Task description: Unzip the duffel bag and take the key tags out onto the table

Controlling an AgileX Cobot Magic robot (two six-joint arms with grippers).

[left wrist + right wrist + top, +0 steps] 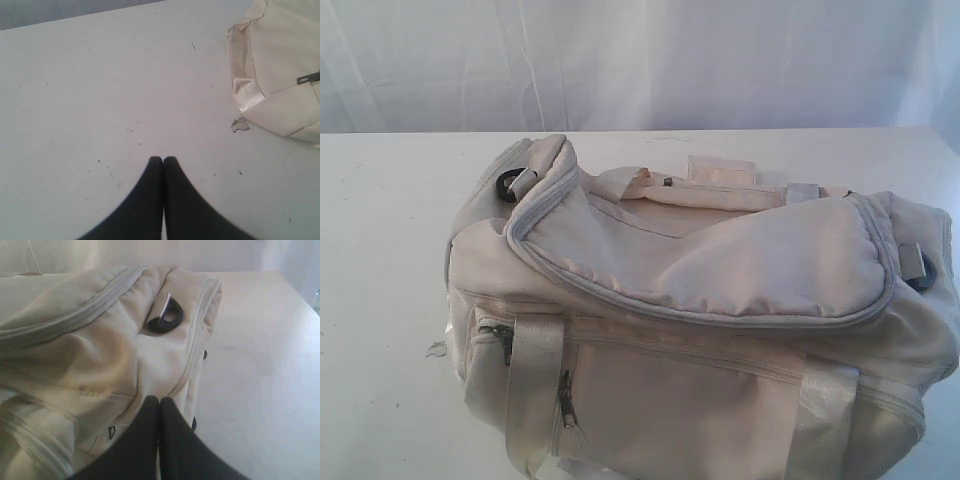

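Resting on the white worktop (380, 250), the cream duffel bag (720, 260) fills the centre and right of the exterior view, and its near side is cut off by the picture's lower edge. Grey zipper piping (720, 318) runs in a curve around the top flap, which lies down over the body of the bag. One black D-ring (506, 186) sits at the bag's left end and a second D-ring (923, 270) at its right end. Two pale webbing straps (533, 380) cross the near side, and a dark zipper pull (503, 338) hangs at the side pocket beside the left strap. A small clear scrap (436, 349) lies on the worktop just beside the bag's left end. My left fingers (150, 180) are clenched tip to tip with nothing between them. They hang over bare, lightly speckled worktop, with the left end of the bag off to one side and apart from them. My right fingers (147, 415) are likewise clenched together and empty. They are positioned at the right end of the bag, near the D-ring there. I cannot tell whether they touch the fabric.
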